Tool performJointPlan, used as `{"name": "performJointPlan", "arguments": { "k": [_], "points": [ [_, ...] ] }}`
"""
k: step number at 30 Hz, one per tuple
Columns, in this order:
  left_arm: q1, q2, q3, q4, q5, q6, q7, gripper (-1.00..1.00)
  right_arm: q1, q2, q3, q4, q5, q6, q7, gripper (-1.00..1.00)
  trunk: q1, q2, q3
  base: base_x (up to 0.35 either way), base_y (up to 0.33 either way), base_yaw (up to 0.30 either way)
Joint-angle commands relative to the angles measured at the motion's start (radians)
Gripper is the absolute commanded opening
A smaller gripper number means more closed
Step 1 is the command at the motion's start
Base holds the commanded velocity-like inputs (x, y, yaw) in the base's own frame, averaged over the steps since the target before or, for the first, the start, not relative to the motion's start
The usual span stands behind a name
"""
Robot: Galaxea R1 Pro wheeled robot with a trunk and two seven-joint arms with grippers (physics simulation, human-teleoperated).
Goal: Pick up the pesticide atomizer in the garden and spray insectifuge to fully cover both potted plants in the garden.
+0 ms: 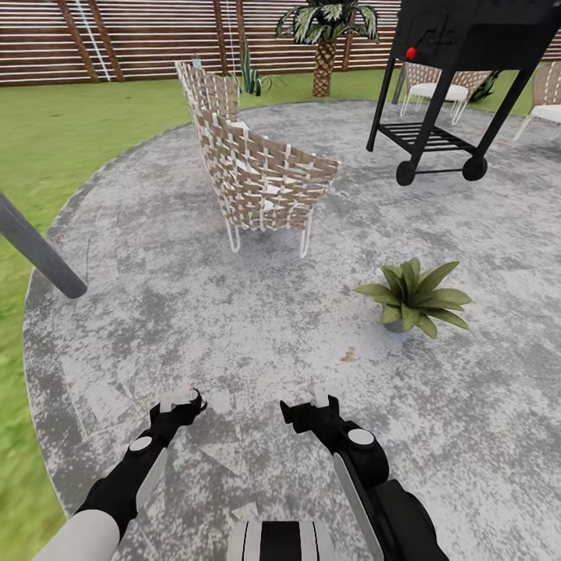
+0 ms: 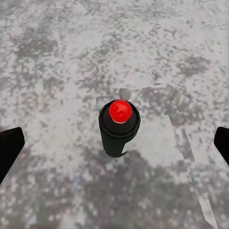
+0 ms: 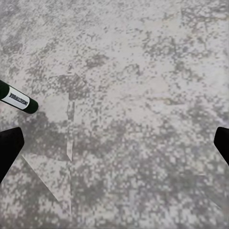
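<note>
The pesticide atomizer (image 2: 119, 128) stands upright on the grey round paving, seen from above in the left wrist view as a dark bottle with a red top. My left gripper (image 2: 114, 148) is open over it, one finger out to each side and neither touching it. In the right wrist view the atomizer (image 3: 17, 99) appears as a dark green bottle with a white label, off to the side of my open, empty right gripper (image 3: 114, 148). In the head view, the left gripper (image 1: 181, 405) and right gripper (image 1: 312, 407) hang low over the paving. One potted plant (image 1: 417, 296) sits ahead to the right.
A woven chair (image 1: 261, 171) stands ahead at centre. A black wheeled grill (image 1: 460, 54) is at the back right, with white chairs behind it. A grey pole (image 1: 39, 251) slants in from the left. Lawn (image 1: 47, 132), a slatted fence and a palm shrub (image 1: 326, 31) border the paving.
</note>
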Motion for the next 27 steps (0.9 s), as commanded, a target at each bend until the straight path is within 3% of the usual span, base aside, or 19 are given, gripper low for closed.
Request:
{"name": "performJointPlan", "arguments": {
  "k": [1,27],
  "points": [
    [0.0,0.0,-0.001,0.0,0.01,-0.002,0.0,1.0,0.0,0.0,-0.001,-0.001,-0.003,0.005,0.001,1.0,0.0,0.0,-0.002,0.0,0.001,0.0],
    [0.0,0.0,0.002,0.001,0.011,-0.002,0.0,1.0,-0.001,0.0,0.0,-0.002,-0.003,0.005,0.001,1.0,0.0,0.0,-0.018,0.059,0.0,0.0]
  ]
}}
